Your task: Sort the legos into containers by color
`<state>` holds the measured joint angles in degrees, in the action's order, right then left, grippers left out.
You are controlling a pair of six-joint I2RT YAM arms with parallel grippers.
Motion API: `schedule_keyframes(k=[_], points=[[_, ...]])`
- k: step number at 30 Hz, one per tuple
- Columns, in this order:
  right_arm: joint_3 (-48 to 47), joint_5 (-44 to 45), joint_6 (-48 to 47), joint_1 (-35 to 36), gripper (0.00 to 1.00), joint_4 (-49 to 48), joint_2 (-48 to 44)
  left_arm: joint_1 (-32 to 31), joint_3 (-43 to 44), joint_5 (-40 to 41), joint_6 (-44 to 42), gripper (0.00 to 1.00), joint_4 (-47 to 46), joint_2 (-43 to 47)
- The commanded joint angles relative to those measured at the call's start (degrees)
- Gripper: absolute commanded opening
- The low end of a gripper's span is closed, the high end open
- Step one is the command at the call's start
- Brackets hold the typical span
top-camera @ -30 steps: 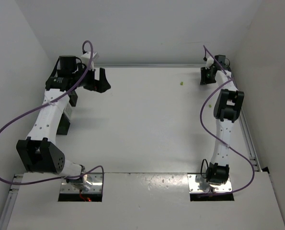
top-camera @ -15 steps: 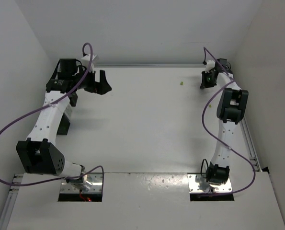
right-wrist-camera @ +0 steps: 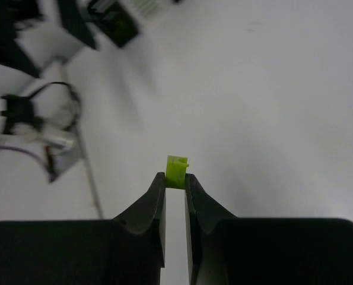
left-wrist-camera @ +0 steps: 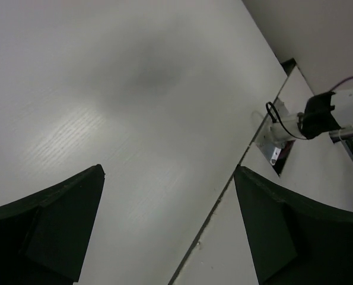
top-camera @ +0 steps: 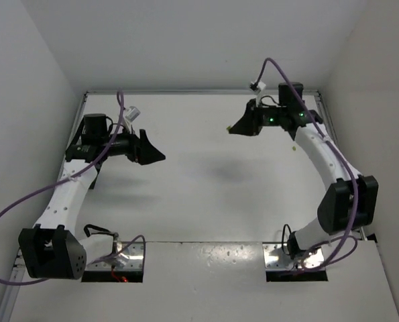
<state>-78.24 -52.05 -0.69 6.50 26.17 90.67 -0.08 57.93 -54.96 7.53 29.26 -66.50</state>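
White walls box in a bare white desk [top-camera: 199, 194], and above its far middle the right end effector [right-wrist-camera: 175, 181] hangs clenched on a yellow-green lego [right-wrist-camera: 177, 171]. The brick is pinched only at the very tips of the two fingers, with most of its body standing proud of them and nothing under it but open desk. Over on the left, the left end effector [left-wrist-camera: 170, 225] hovers released, its fingers spread wide and holding nothing. At the top left edge of the right wrist view, dark and pale slatted shapes that look like the containers [right-wrist-camera: 120, 24] sit well apart from the held brick, close by the left arm [top-camera: 65, 194]. A small yellow-green speck [top-camera: 294, 148], probably another brick, lies on the desk at the far right, beneath the right arm. The grip is the weak point: with so little of the brick between the tips, a quick swing or a jolt could twist it out, and it would skitter across the smooth desk. The carry also leads toward the left arm, so the two could clash near the bins. Since the bins' contents cannot be made out, the wrong colour bin is a real risk, as is releasing too high and bouncing the brick off a rim.
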Motion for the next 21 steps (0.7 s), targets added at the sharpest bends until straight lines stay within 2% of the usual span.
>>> schedule_keyframes(k=[1, 3, 5, 7, 8, 9, 12, 13, 15, 16, 19, 21], points=[[7.4, -15.0, 18.5, 5.7, 0.07, -13.7, -0.7, -2.6, 0.2, -5.8, -0.8, 0.97, -6.0, 3.7], [7.9, -17.8, 25.1, 10.3, 0.07, -17.9, -1.2, -3.3, 0.2, -4.5, -1.5, 0.95, -7.0, 4.4], [7.6, -16.5, 23.8, 12.9, 0.07, -17.9, -1.2, -3.4, 0.2, -6.1, 0.1, 0.89, -7.0, 3.3], [4.6, -14.2, 14.2, 16.3, 0.07, -8.1, -1.2, -3.4, 0.8, -11.2, 2.6, 0.83, -6.4, 0.9], [3.8, -12.7, 8.6, 18.1, 0.07, -5.2, -1.2, -3.4, 0.8, -11.2, 3.4, 0.78, -6.4, -0.5], [2.6, -11.4, 6.2, 19.1, 0.07, -1.0, -1.2, -3.9, 0.8, -11.2, 5.5, 0.76, -6.4, -0.5], [2.0, -2.8, -0.9, 23.2, 0.07, 2.5, -1.2, -6.9, 0.2, -8.8, 9.4, 0.75, -7.7, -1.8], [2.0, 2.4, -1.9, 24.1, 0.06, 2.5, -2.4, -7.6, -0.5, -8.8, 10.6, 0.75, -8.3, -2.3], [1.5, 6.9, -5.1, 26.8, 0.06, 2.0, -2.4, -8.9, -1.9, -8.8, 13.7, 0.75, -10.6, -3.0], [1.0, 9.9, -6.3, 27.6, 0.06, 3.0, -2.4, -9.6, -3.2, -9.5, 16.7, 0.78, -12.3, -3.0], [0.5, 15.7, -11.2, 30.5, 0.06, 3.7, -1.6, -10.1, -5.1, -11.4, 26.2, 0.83, -16.9, -4.8], [-0.7, 17.4, -12.8, 31.0, 0.05, 3.7, -1.1, -10.1, -5.7, -11.4, 29.1, 0.83, -19.4, -5.6]])
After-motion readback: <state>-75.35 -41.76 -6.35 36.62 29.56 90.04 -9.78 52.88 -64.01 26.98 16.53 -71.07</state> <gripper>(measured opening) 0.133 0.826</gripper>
